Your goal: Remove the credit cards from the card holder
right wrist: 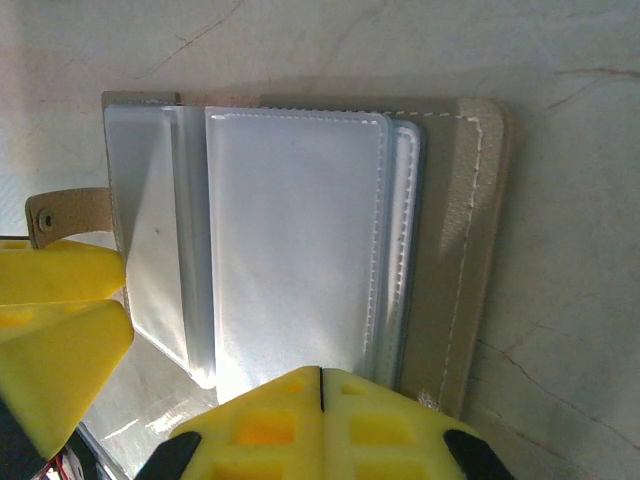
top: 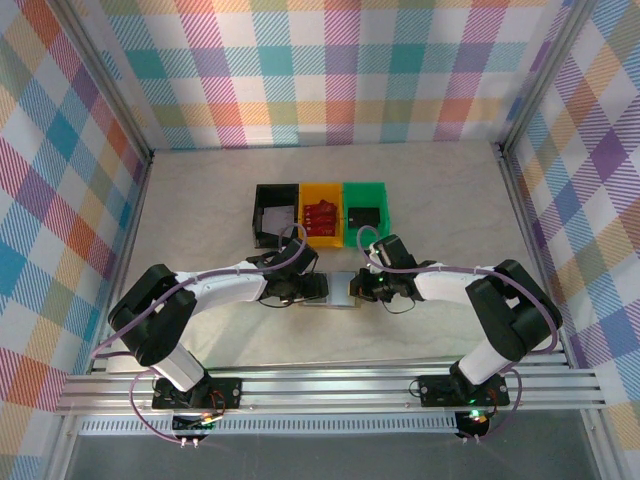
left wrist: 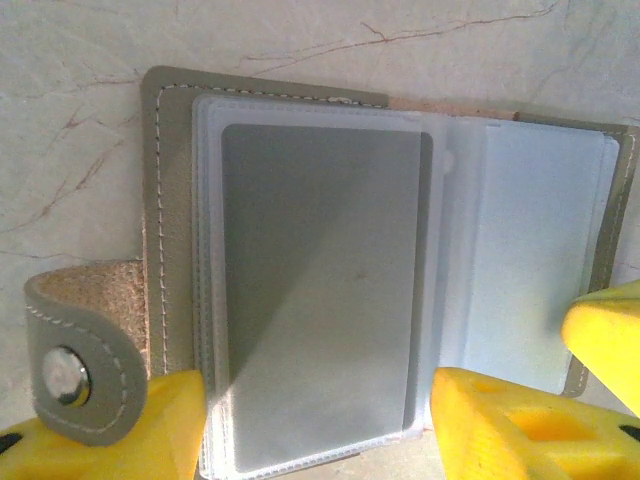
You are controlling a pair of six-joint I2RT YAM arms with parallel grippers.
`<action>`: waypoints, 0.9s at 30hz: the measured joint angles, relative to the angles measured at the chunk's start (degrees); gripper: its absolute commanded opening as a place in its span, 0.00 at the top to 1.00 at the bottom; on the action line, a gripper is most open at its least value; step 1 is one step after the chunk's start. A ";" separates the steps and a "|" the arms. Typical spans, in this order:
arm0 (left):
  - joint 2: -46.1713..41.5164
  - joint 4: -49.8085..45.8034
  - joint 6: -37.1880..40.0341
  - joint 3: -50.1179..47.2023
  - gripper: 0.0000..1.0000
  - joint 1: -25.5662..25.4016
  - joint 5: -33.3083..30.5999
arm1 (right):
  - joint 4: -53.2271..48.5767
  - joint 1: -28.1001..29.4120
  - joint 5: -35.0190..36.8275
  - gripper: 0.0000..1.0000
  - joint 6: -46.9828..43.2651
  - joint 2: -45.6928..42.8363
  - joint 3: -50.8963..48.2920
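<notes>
- Left pincer [left wrist: 318,430]: spread, with one yellow finger [left wrist: 165,425] on each side of the near end of a clear sleeve [left wrist: 208,250]. Whether the fingers press it I cannot tell.
- Right pincer [right wrist: 320,385]: pressed together, tips resting on the near edge of the sleeves, nothing held between them.
- Card holder [top: 340,292]: lies open on the surface [top: 200,200] between both pincers. A grey card [left wrist: 320,280] sits inside the sleeve, and the snap strap [left wrist: 75,365] curls upward.
- Farther back, side by side: black bin [top: 262,215], yellow bin [top: 323,188] holding red cards [top: 322,214], and green bin [top: 367,190].
</notes>
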 measured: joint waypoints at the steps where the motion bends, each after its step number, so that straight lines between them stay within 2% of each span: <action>1: -0.02 -0.15 0.00 0.00 0.39 0.00 -0.02 | 0.00 0.00 0.00 1.00 0.00 0.00 0.00; 27: -0.55 -0.24 -0.22 0.52 0.39 -0.02 -0.20 | 0.00 0.00 -0.13 1.00 0.00 0.00 0.00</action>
